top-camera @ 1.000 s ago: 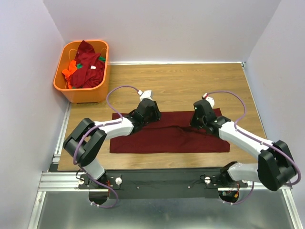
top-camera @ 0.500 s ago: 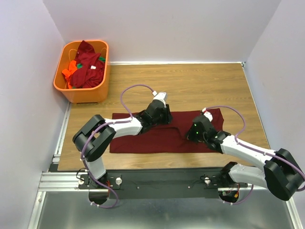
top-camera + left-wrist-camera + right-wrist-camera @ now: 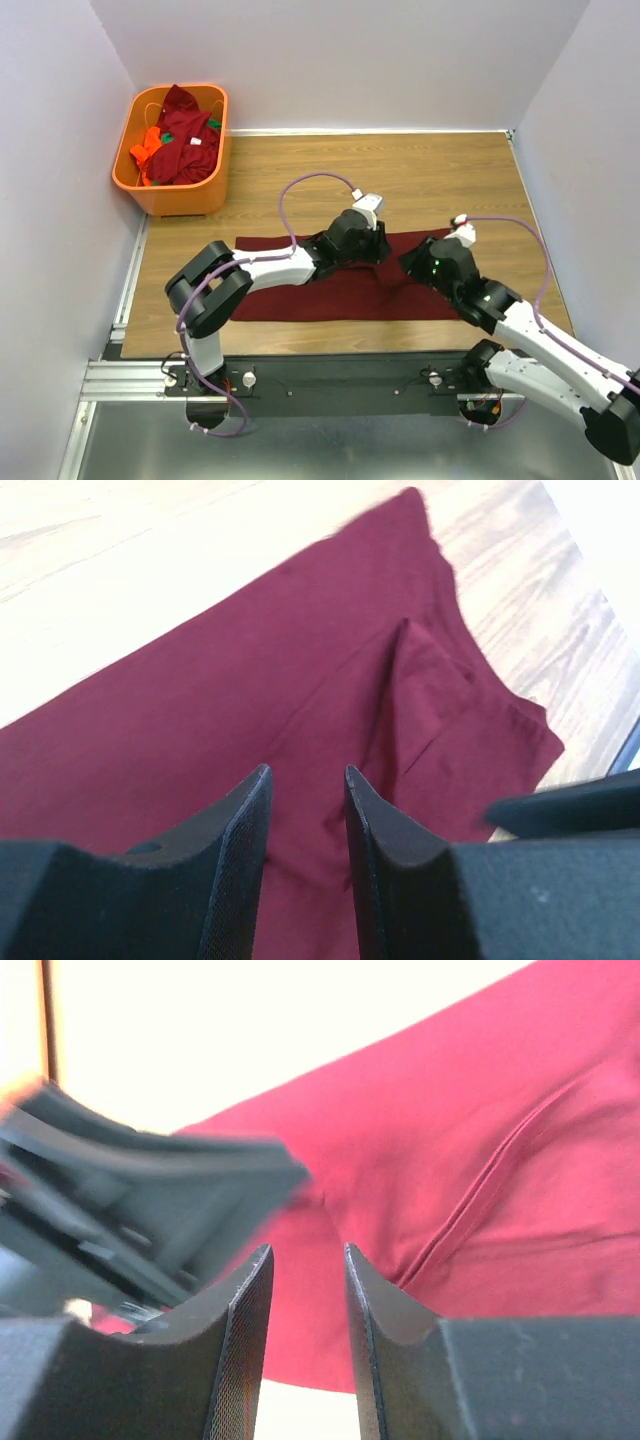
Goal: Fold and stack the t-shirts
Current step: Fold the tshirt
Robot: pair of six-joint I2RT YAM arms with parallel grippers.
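A dark maroon t-shirt (image 3: 300, 290) lies spread flat as a long band across the wooden table. My left gripper (image 3: 382, 250) hovers low over its upper right part, fingers slightly apart with only cloth (image 3: 300, 680) showing beneath them. The left gripper (image 3: 307, 772) holds nothing. My right gripper (image 3: 410, 263) faces it from the right, close over the shirt's right end (image 3: 480, 1160). It (image 3: 307, 1250) is also narrowly open and empty. A raised crease (image 3: 400, 670) runs through the cloth. More t-shirts (image 3: 182, 135), maroon, orange and green, lie heaped in the basket.
An orange plastic basket (image 3: 178, 198) stands at the table's far left corner. White walls close in on the left, back and right. A metal rail (image 3: 330, 385) runs along the near edge. My two grippers are close together, and the left arm (image 3: 150, 1190) shows blurred in the right wrist view.
My left gripper has slid rightward along the shirt's upper edge. My right gripper dipped toward the near edge, then moved back up and right. The shirt's right end has stayed in place.
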